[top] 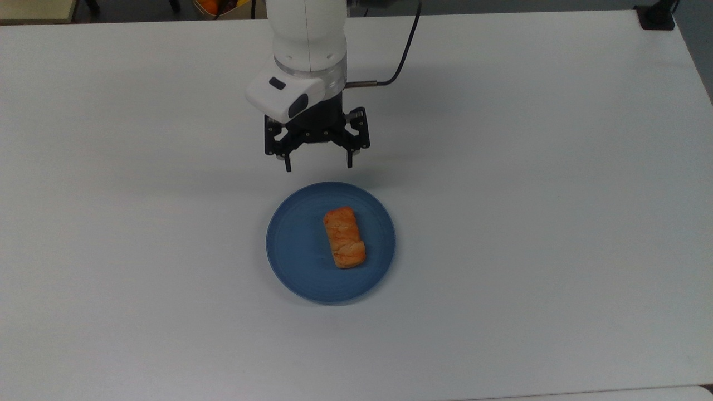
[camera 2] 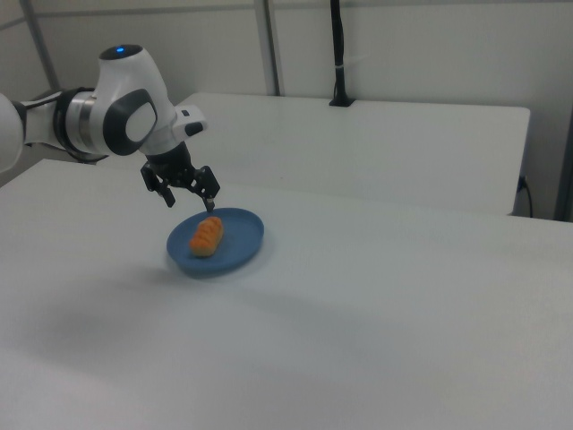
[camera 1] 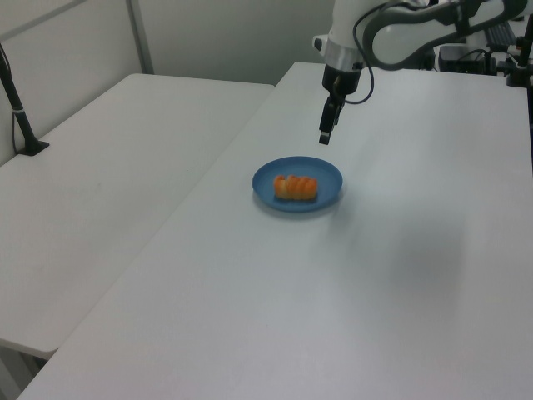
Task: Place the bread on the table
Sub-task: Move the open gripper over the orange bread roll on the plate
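The bread (top: 345, 238) (camera 1: 296, 187) (camera 2: 206, 236), an oblong orange-brown roll, lies on a round blue plate (top: 295, 245) (camera 1: 325, 171) (camera 2: 242, 237) in the middle of the white table (top: 529, 167) (camera 1: 400, 275) (camera 2: 376, 313). My gripper (top: 318, 165) (camera 1: 324, 138) (camera 2: 190, 204) hangs open above the table, just past the plate's far rim in the top view, with nothing between its fingers. In the right view it hovers above the plate's left part, clear of the bread.
A second white table (camera 1: 117, 167) (camera 2: 376, 143) adjoins mine along one long side. A black post (camera 1: 18, 108) (camera 2: 337, 54) stands clamped on it. A black mount (top: 657, 16) sits at my table's far right corner in the top view.
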Robot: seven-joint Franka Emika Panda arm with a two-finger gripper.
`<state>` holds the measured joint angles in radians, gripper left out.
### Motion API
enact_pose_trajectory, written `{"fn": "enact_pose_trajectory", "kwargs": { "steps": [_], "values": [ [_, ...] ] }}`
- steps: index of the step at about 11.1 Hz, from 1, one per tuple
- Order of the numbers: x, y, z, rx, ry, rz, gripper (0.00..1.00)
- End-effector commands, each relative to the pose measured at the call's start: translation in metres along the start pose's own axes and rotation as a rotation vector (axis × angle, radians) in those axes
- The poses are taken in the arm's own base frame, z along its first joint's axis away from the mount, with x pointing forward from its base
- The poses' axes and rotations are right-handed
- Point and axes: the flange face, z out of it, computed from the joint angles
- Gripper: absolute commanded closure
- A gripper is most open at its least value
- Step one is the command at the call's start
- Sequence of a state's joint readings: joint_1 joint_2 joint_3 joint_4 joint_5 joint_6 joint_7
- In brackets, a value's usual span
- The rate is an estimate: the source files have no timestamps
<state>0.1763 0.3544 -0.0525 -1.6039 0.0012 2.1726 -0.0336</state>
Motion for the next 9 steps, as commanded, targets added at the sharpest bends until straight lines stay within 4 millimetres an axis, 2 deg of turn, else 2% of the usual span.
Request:
{"fn": "enact_pose_trajectory", "kwargs": {
  "steps": [1,9],
  "values": [
    [0.011,-0.014,0.032,0.001,0.053,0.0,0.0],
    [0.016,-0.033,0.111,-0.001,0.114,-0.022,0.0]
  ]
}}
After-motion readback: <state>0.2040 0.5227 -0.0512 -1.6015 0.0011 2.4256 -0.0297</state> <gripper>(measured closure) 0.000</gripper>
